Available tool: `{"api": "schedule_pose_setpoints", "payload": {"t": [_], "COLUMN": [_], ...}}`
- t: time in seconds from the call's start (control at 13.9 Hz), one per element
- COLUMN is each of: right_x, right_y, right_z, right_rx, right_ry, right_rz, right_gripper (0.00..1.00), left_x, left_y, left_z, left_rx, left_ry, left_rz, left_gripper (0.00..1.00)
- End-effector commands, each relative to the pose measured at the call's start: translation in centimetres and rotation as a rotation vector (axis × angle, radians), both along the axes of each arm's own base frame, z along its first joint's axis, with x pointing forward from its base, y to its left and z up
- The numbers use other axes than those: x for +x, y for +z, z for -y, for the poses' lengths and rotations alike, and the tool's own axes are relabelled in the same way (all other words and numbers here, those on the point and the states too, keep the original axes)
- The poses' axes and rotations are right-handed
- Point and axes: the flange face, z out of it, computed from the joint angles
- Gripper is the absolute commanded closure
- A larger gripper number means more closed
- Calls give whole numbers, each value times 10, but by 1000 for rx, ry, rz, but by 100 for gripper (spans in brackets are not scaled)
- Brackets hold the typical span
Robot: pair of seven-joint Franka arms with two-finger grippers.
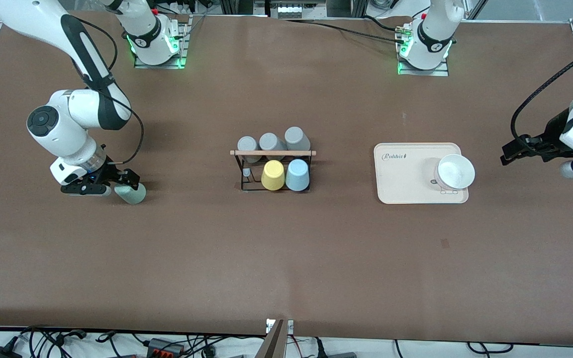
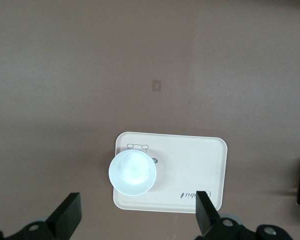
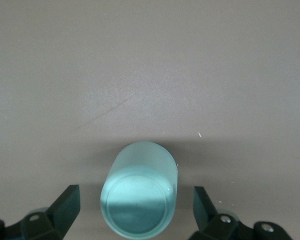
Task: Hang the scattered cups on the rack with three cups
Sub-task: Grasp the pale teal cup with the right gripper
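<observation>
Right wrist view: right claw [image 3: 135,212] is straddling, spread, a pale mint green tapered cup [image 3: 139,192] standing upside down on the brown bench [image 3: 150,75] | risk: closing off-centre is squirting it away | left claw [image 2: 137,215], spread, is waiting over the cream rectangular tray [image 2: 190,170].

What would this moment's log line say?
right gripper: open around mint cup | left gripper: open, waiting over table | rack: five cups

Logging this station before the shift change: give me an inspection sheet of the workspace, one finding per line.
Surface: brown table, small dark mark.
Job's things: rack holds three grey cups, yellow cup, light blue cup; mint cup stands upside down toward the right arm's end.
Clutter: cream tray with white cup.
Grippers: right gripper open around mint cup; left gripper open, waiting beside the tray.
Cables: along the table's edges.
Surroundings: metal framing beyond the table.
</observation>
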Motion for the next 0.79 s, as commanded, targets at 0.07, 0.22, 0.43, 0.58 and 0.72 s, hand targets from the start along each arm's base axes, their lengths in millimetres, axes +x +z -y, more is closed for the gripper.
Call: {"api": "schedule_pose_setpoints", "payload": {"t": [0.07, 0.22, 0.43, 0.58, 0.72], "right_x": [-3, -3, -1, -1, -1], "right_y": [-8, -8, -10, -12, -12], "right_z": [1, 1, 1, 1, 1], "right_rx": [-3, -2, -1, -1, -1], "right_ry": [19, 19, 18, 18, 18], "right_rz": [7, 10, 27, 27, 27], "right_gripper": [0, 0, 5, 25, 44], "left_x": [-14, -14, -9, -13, -12], "left_y": [-1, 7, 37, 34, 31], "left_z": [-2, -2, -10, -8, -4], "left_rx": [-16, -14, -19, -12, -12], "left_ry": [-19, -22, -4, -15, -21], "left_rz": [1, 8, 51, 17, 9], "left_gripper": [0, 0, 0, 0, 0]}}
